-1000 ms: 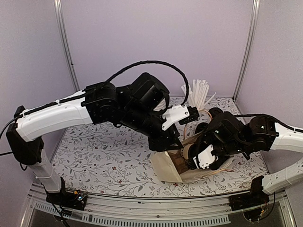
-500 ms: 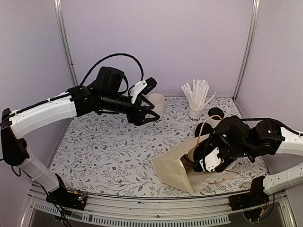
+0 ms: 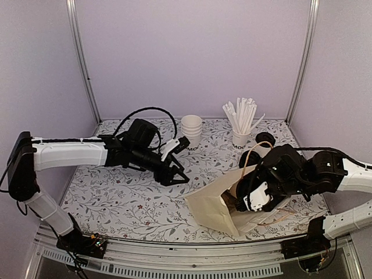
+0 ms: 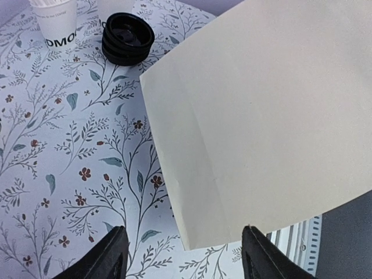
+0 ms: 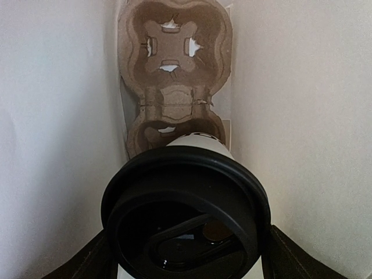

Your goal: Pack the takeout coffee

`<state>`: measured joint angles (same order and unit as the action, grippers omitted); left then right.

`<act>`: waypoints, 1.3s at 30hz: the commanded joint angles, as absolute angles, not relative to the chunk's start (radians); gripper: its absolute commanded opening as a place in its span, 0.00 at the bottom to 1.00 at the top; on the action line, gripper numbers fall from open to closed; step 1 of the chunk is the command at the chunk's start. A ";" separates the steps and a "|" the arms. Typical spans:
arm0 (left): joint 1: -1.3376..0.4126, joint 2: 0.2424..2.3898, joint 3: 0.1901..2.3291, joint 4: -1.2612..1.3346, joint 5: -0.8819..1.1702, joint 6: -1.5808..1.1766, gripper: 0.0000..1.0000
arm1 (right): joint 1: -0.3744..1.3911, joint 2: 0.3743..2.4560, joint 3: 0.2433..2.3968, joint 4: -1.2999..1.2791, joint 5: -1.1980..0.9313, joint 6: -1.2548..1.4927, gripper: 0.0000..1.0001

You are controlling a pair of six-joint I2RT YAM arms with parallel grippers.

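One lidded cup (image 5: pixel 186 197) sits clamped in the right tool (image 5: pixel 189 260) inside the paper bag (image 3: pixel 208 206); left of it, the left tool (image 4: pixel 186 258) gapes empty.

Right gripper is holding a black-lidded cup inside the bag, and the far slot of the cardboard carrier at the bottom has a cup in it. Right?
Not quite. The right gripper does hold the black-lidded cup inside the bag, but the far slot of the cardboard carrier is empty. The right wrist view shows that slot's bare bottom and cut-outs.
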<state>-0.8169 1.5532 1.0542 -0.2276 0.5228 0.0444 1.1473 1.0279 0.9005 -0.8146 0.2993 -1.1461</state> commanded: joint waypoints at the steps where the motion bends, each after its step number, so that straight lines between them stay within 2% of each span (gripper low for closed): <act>1: -0.773 1.610 1.036 -0.082 0.601 -0.016 0.69 | 1.155 1.041 0.899 -0.761 0.290 -1.142 0.48; 7: -0.756 1.796 1.167 -0.053 0.521 -0.110 0.68 | 1.155 1.069 0.889 -0.755 0.279 -1.142 0.48; 19: -0.759 2.045 1.310 0.094 0.685 -0.191 0.69 | 1.148 1.097 0.850 -0.709 0.291 -1.123 0.48; 39: -0.754 2.134 1.351 0.077 0.813 -0.180 0.67 | 1.058 1.217 0.907 -0.694 0.212 -1.084 0.48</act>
<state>-0.7650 2.1231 1.3399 0.0658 0.7742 -0.1844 1.0790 1.1843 0.8783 -0.6765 0.2588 -1.1198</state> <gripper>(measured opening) 0.674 0.812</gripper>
